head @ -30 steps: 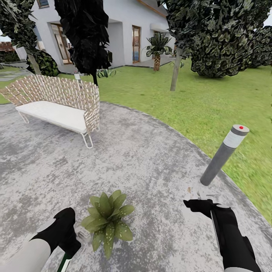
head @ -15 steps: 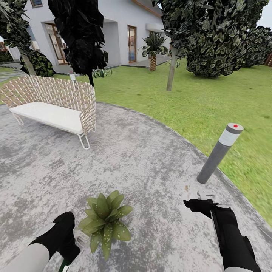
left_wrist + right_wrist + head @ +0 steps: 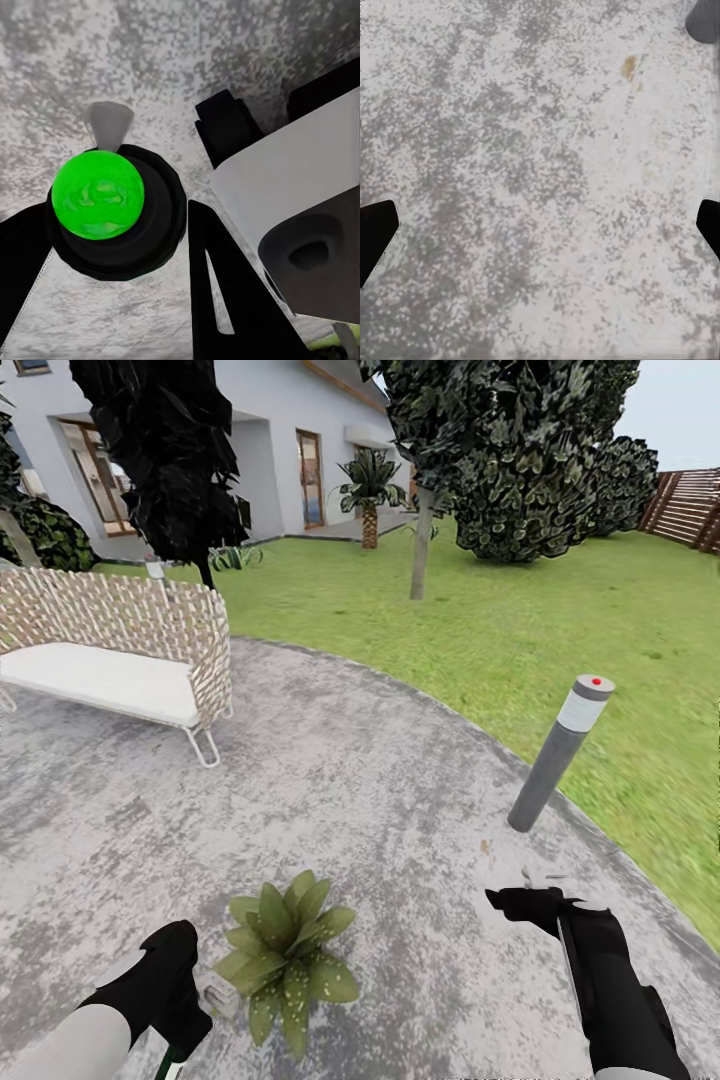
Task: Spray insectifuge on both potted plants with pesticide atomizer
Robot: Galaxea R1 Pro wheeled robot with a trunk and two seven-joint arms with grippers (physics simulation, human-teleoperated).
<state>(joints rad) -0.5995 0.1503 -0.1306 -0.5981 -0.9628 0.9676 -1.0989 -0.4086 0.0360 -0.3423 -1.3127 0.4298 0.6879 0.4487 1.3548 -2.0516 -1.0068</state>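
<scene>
Head view: the left gripper (image 3: 190,1000) hangs low over the grey patio (image 3: 380,760), just beside a potted plant (image 3: 285,955) whose leaves carry whitish specks of insectifuge (image 3: 297,988). In the left wrist view a white-bodied thing with a black cap and a bright green knob, the atomizer (image 3: 112,210), sits tight between the black fingers (image 3: 225,127); the grip looks closed on it, though the contact itself is hard to make out. The right gripper (image 3: 530,900) hovers over bare paving, and in the right wrist view its two black fingertips (image 3: 375,232) stand wide apart at the edges with nothing between them. Just beyond it a grey bollard lamp (image 3: 560,750) with a red dot leans at the patio's rim. Farther left stands a woven bench (image 3: 110,650) with a white seat. Behind lie lawn (image 3: 560,620), dark trees (image 3: 170,450), a small palm (image 3: 370,490), the white house (image 3: 270,430), and a brown fence (image 3: 690,505) at far right.
</scene>
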